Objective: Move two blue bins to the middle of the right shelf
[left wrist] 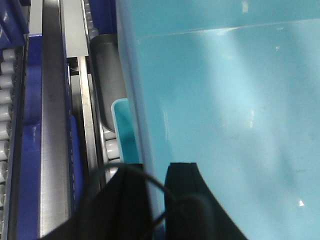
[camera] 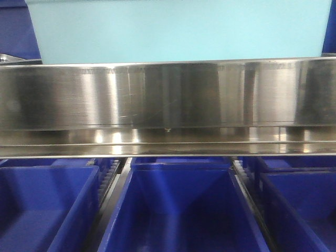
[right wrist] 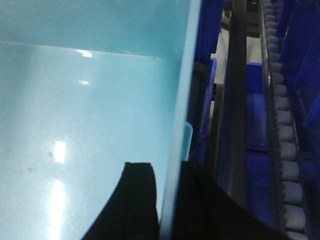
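The pale bin (camera: 173, 31) shows above the steel shelf rail (camera: 168, 94), with a row of dark bins (camera: 178, 210) below it. The left tool (left wrist: 154, 170) is clamped on the bin's left wall, one finger inside and one outside. The right tool (right wrist: 167, 172) grips the right wall the same way. Rollers (right wrist: 287, 170) run beside that wall.

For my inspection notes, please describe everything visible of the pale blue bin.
The pale blue bin is smooth, glossy plastic with plain walls, upright and empty as far as shown. It shows above the steel shelf rail; its base is hidden. The left pincer and right pincer each straddle a side wall, one finger inside, one outside.
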You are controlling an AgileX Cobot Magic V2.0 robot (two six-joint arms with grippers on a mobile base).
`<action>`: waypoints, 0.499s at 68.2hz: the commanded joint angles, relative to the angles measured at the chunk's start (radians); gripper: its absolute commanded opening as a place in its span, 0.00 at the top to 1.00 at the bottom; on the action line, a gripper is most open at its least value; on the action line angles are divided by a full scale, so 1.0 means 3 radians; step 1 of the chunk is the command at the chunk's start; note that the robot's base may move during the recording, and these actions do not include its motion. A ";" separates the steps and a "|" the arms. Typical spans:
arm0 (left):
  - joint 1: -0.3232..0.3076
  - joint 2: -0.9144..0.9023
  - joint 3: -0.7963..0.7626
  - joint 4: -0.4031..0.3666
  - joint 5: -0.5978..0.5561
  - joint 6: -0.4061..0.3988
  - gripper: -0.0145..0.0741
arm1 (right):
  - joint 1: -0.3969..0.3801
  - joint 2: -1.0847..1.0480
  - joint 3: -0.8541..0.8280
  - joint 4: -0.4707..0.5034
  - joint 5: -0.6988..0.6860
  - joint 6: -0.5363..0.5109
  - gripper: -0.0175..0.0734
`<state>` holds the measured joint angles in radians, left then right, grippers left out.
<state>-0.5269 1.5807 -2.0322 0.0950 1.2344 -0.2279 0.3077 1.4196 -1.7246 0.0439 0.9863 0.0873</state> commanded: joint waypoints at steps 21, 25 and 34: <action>0.0009 0.0189 0.0009 0.0025 -0.0044 0.0049 0.96 | -0.0032 0.0178 -0.0023 -0.0070 -0.0039 -0.0058 0.98; 0.0009 0.0205 0.0025 0.0057 -0.0044 0.0049 0.96 | -0.0032 0.0208 -0.0023 -0.0067 -0.0016 -0.0058 0.98; 0.0009 0.0241 0.0025 0.0106 -0.0044 0.0049 0.96 | -0.0032 0.0253 -0.0023 -0.0067 0.0066 -0.0058 0.98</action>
<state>-0.5269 1.6607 -2.0185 0.1131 1.2470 -0.2279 0.3056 1.4947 -1.7246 0.0411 1.0189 0.0873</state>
